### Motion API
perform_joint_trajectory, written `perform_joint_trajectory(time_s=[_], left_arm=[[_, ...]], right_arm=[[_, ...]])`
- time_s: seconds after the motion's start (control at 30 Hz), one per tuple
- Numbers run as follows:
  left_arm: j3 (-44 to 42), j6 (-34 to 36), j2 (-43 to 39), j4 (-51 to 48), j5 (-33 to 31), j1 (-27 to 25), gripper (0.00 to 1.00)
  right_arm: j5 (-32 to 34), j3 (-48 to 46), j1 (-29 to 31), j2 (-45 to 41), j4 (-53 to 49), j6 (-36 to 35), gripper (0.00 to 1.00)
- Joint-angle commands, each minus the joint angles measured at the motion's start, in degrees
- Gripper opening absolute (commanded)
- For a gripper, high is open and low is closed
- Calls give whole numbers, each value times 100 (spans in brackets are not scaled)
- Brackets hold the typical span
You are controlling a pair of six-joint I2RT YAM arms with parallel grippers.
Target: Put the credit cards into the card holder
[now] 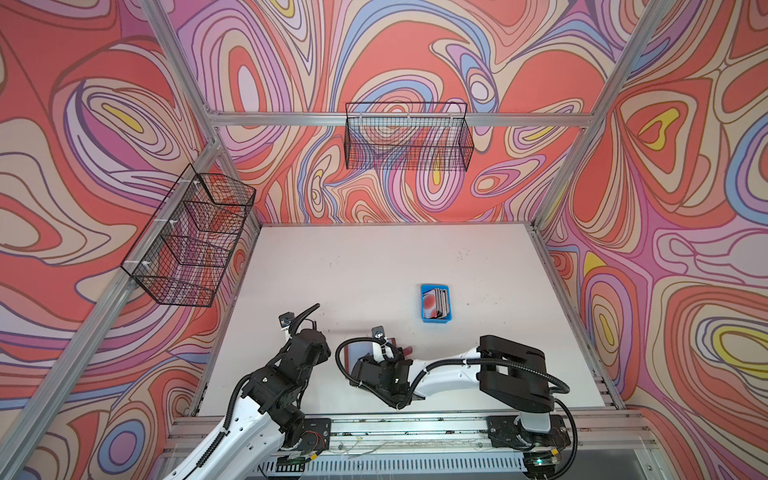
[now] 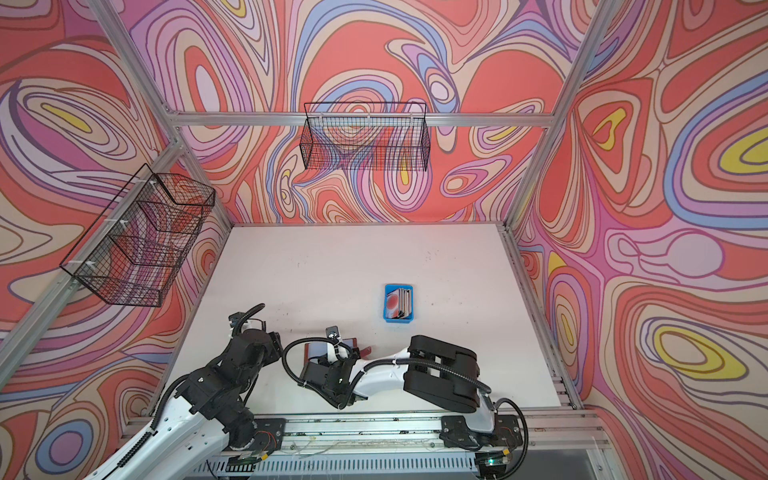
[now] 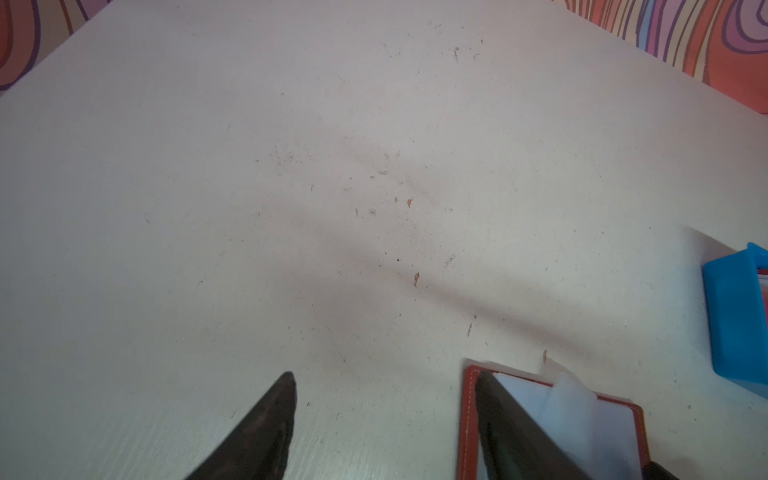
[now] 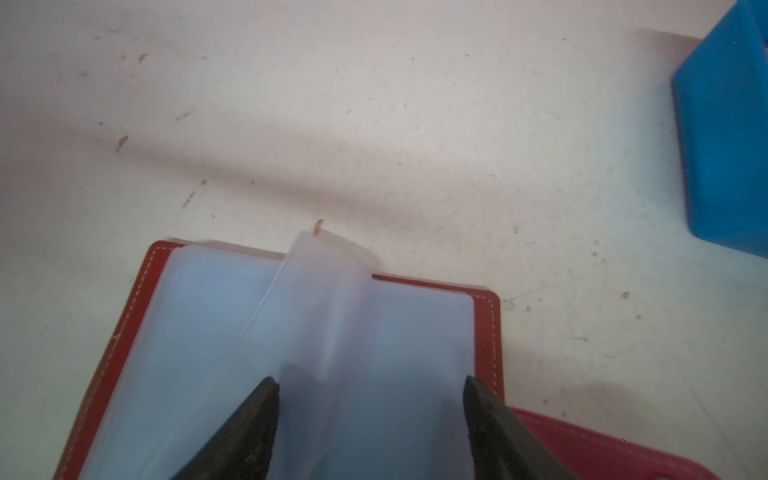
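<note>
The credit cards stand stacked in a small blue tray at mid-table, seen in both top views. The card holder, red with white stitching, lies open near the front of the table. Its clear sleeves look pale blue, and one sleeve stands up from the middle. My right gripper hovers open over those sleeves, the raised sleeve between its fingers and nothing pinched. My left gripper is open just left of the card holder, one finger over its red edge. It holds nothing.
The holder's red strap tab sticks out to the right. Two black wire baskets hang on the walls, one at the back and one at the left. The tray sits right of and beyond the holder.
</note>
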Motion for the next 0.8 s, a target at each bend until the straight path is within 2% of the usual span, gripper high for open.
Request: perform_joint_trajectory(time_s=[0.0,0.13,0.23,0.33,0.43,0.67,0.77], left_arm=[[-64,-85,-3,-149,-66,35,70],[-80,-30,31,-51,44,33,70],[-133,86,84,160,369,35,70],[-312,-335,310,348,1326,51,72],[-398,-837,790,575,2255,52,65],[-844,-801,1559,1563,2406,60,56],[-791,-664,2057,1860,2599,61,48]], right_arm=[[86,-251,-76,-355,-48,150,73],[143,-245,-78,-602,-179,123,73],[15,-252,-65,-794,-76,47,70],[-362,-268,-41,-885,286,-104,70],[-705,-52,2,-678,418,-117,70],[-719,506,6,67,121,1,72],[-733,647,6,284,-17,30,73]])
